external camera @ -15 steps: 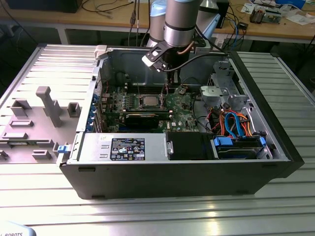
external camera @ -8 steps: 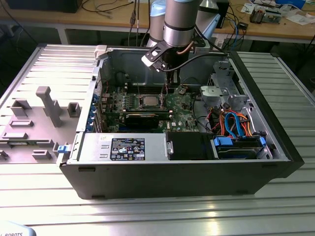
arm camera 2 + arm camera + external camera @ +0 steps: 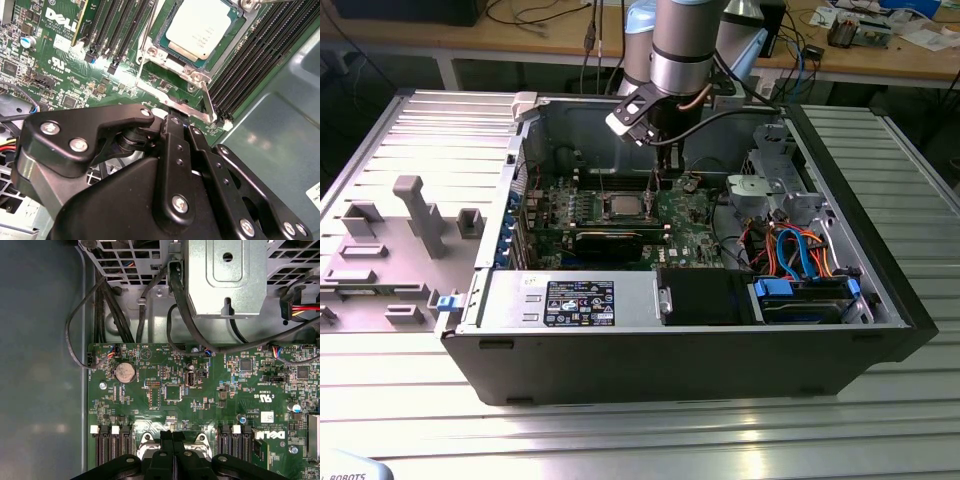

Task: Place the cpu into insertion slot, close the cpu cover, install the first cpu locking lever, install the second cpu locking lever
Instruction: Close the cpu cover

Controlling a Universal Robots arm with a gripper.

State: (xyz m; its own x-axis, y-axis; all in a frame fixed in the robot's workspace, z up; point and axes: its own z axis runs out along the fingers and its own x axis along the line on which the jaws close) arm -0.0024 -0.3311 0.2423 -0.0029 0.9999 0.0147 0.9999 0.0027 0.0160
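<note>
Closest to the camera is the big black metal gripper (image 3: pixel 176 118). Both wrist views show its two fingers pressed flat together with no gap, and I cannot see anything pinched between them. Its tips sit right at the edge of the raised silver metal cpu cover on the green circuit board (image 3: pixel 150 365). They may be touching it or just above it; I cannot tell which. Just past the cover lies the small flat square cpu (image 3: pixel 200 25) with its dull silver top. It is already lying in the square insertion slot (image 3: pixel 161 41). The thin silver metal cpu cover (image 3: pixel 239 27) still stands open beside it like a picture frame. In the exterior view the grey robot arm (image 3: pixel 685 40) reaches down into the open black computer case (image 3: pixel 720 350), and the gripper hangs just beside the cpu. So I think the first job is done and closing the cpu cover is the job in hand. That job, I think, calls for a slow, steady push, so the thin wire does not slip out from under the tips.
</note>
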